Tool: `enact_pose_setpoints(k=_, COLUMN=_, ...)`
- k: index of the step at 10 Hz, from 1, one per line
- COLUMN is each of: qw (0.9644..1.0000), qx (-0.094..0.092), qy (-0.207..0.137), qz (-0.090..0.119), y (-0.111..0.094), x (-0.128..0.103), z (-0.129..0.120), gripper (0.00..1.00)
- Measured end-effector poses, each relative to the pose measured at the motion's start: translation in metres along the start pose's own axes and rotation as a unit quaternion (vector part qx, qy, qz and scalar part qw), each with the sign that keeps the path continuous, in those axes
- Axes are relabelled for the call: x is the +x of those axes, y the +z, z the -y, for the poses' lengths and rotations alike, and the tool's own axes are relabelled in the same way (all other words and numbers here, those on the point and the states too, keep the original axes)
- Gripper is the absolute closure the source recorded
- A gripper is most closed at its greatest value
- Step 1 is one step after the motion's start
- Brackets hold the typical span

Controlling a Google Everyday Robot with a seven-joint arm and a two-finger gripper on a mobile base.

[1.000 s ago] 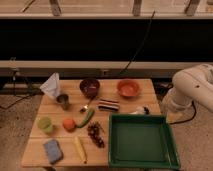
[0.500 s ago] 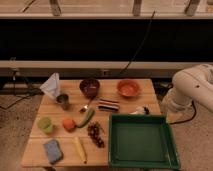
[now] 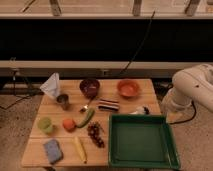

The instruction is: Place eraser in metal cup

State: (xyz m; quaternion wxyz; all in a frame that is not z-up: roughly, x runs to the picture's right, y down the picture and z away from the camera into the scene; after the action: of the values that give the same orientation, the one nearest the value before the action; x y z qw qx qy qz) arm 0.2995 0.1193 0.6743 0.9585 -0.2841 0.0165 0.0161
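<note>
eraser (image 3: 108, 105), bent arm (image 3: 192, 82), end effector (image 3: 171, 109) beside table (image 3: 131, 102)

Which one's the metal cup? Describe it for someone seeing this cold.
The claw is in view, its white arm right of the wooden table. At the table's back-left corner lies a white crumpled bag. Just in front stands the metal cup: small, grey, straight-sided, unlike the light green cup nearer the front or the wider dark bowl.
</note>
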Motion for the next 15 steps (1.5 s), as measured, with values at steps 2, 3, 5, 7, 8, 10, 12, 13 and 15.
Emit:
enact_pose_setpoints(k=2, qw=0.9998, qx=-0.008, qy=-0.013, qz=0.010, y=0.005, x=-0.015, z=0.013, gripper=0.35)
enact_pose_setpoints(k=3, qw=0.9996, qx=-0.014, qy=-0.020, qz=0.016, y=0.012, x=-0.032, z=0.025, gripper=0.35)
enact_pose_setpoints(k=5, qw=0.9986, qx=-0.029, qy=-0.033, qz=0.028, y=0.029, x=-0.072, z=0.057, gripper=0.35)
enact_pose_setpoints(k=7, qw=0.9974, qx=-0.041, qy=-0.041, qz=0.042, y=0.048, x=-0.110, z=0.084, gripper=0.35)
enact_pose_setpoints(k=8, qw=0.9970, qx=-0.044, qy=-0.041, qz=0.048, y=0.055, x=-0.123, z=0.093, gripper=0.35)
enact_pose_setpoints(k=10, qw=0.9958, qx=-0.048, qy=-0.049, qz=0.061, y=0.068, x=-0.156, z=0.103, gripper=0.35)
enact_pose_setpoints(k=12, qw=0.9945, qx=-0.046, qy=-0.060, qz=0.072, y=0.078, x=-0.186, z=0.108, gripper=0.35)
enact_pose_setpoints(k=13, qw=0.9937, qx=-0.044, qy=-0.068, qz=0.077, y=0.083, x=-0.202, z=0.110, gripper=0.35)
enact_pose_setpoints(k=15, qw=0.9930, qx=-0.038, qy=-0.074, qz=0.084, y=0.090, x=-0.216, z=0.116, gripper=0.35)
